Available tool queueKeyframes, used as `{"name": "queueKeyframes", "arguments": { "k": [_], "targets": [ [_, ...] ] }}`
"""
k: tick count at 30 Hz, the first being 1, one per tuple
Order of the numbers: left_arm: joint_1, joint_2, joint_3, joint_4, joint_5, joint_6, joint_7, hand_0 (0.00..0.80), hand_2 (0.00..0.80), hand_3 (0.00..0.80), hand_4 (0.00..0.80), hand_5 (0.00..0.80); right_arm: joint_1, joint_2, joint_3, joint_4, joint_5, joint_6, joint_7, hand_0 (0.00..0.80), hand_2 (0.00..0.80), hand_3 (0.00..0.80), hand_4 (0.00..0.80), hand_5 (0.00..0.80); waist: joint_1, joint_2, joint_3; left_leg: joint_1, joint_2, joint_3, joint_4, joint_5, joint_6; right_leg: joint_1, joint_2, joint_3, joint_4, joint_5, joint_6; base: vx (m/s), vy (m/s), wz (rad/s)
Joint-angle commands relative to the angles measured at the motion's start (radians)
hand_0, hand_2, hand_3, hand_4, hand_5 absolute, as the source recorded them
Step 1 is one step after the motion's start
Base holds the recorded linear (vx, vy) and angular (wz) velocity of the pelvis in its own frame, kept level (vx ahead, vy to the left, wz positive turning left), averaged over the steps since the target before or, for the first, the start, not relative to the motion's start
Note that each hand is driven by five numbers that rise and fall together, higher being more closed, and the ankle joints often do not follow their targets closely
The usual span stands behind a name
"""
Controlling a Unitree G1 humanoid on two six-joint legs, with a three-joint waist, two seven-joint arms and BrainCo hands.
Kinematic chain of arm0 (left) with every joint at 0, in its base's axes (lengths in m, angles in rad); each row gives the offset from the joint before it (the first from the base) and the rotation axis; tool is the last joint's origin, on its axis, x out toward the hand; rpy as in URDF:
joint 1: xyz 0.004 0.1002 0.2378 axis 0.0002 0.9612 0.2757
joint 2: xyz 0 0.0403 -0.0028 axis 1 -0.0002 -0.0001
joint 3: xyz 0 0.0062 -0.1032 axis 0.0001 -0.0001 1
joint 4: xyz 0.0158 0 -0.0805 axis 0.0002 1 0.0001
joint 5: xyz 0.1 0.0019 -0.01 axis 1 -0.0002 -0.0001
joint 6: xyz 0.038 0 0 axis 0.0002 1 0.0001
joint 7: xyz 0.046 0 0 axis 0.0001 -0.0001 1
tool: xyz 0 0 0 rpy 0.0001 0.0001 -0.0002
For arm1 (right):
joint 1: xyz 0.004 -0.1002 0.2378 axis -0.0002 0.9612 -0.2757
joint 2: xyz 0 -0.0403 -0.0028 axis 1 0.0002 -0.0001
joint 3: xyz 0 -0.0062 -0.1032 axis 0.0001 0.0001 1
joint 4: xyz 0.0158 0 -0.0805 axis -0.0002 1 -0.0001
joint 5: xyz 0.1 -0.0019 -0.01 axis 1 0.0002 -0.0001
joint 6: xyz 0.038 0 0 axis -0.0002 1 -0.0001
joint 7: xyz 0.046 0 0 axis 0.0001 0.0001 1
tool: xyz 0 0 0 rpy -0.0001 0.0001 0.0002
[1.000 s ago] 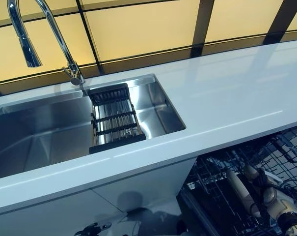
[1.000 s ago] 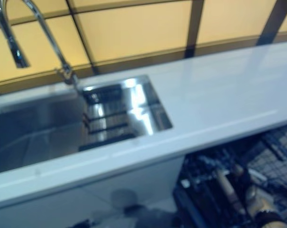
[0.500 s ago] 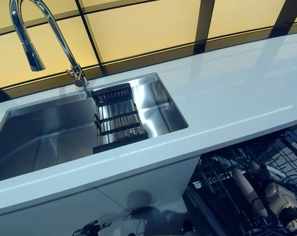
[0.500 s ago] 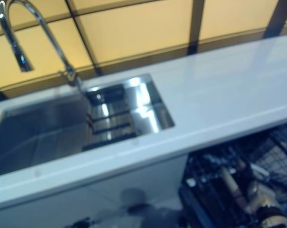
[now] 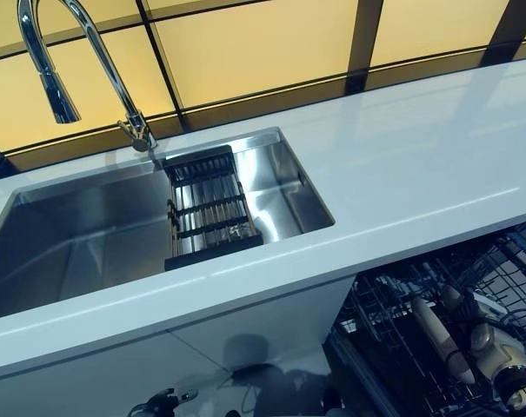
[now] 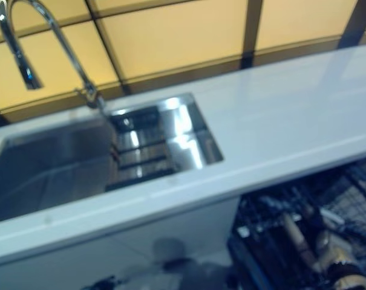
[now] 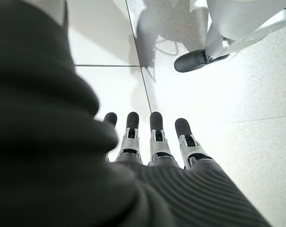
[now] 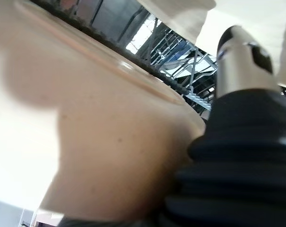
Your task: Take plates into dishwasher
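Start at the left of your head view: a tall curved tap (image 5: 80, 61) rises from the back edge of the white counter (image 5: 419, 174), its spout hanging over the steel sink (image 5: 80, 243). A dark slatted drying rack (image 5: 209, 208) spans the sink from its back rim to its front rim, toward the sink's right end. Behind the counter runs a wall of yellow panels (image 5: 254, 48) with dark strips between them.

Below the counter's front edge at the right, the dishwasher rack (image 5: 419, 339) stands pulled out, its black wires crossing thickly. Your right hand (image 5: 497, 360) shows there at the lower right, over the rack.

In your right wrist view a cream plate (image 8: 86, 127) fills most of the picture, pressed close against the hand's dark cover, with the thumb standing clear of its rim and the rack's wires just past it. You are letting go of the plate, in the rack.

Your left hand (image 7: 152, 142) hangs over the pale floor (image 7: 256, 104), its fingers straight, released and holding nothing.
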Motion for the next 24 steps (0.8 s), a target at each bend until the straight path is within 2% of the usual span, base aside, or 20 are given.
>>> {"name": "queueKeyframes", "arguments": {
  "k": [1, 11, 24],
  "targets": [
    [-0.059, 0.058, 0.006, 0.035, 0.006, -0.018, -0.005, 0.0, 0.0, 0.0, 0.0, 0.0, 0.013, 0.016, -0.02, 0.09, -0.022, 0.037, 0.002, 0.0, 0.0, 0.0, 0.0, 0.0, 0.009, -0.087, 0.017, 0.01, -0.014, -0.046, -0.002, -0.034, 0.045, 0.015, -0.037, 0.023, 0.004, -0.008, 0.057, 0.0, 0.0, 0.0],
    [-0.052, 0.058, 0.028, 0.039, 0.015, -0.015, -0.001, 0.0, 0.0, 0.0, 0.0, 0.0, 0.048, -0.048, -0.071, -0.019, -0.052, 0.085, 0.033, 0.0, 0.0, 0.0, 0.0, 0.0, -0.004, -0.123, 0.008, 0.017, -0.006, -0.029, -0.002, -0.038, 0.045, 0.02, -0.032, 0.033, 0.004, -0.005, 0.062, 0.0, 0.0, 0.0],
    [-0.055, 0.072, 0.049, 0.04, 0.013, 0.003, 0.004, 0.0, 0.0, 0.0, 0.0, 0.0, 0.064, -0.214, -0.178, -0.122, -0.025, 0.122, 0.081, 0.0, 0.0, 0.0, 0.0, 0.0, -0.026, -0.162, -0.004, 0.031, 0.008, -0.001, -0.002, -0.043, 0.042, 0.024, -0.021, 0.051, 0.004, 0.001, 0.065, 0.01, 0.015, -0.03]
  ]
}}
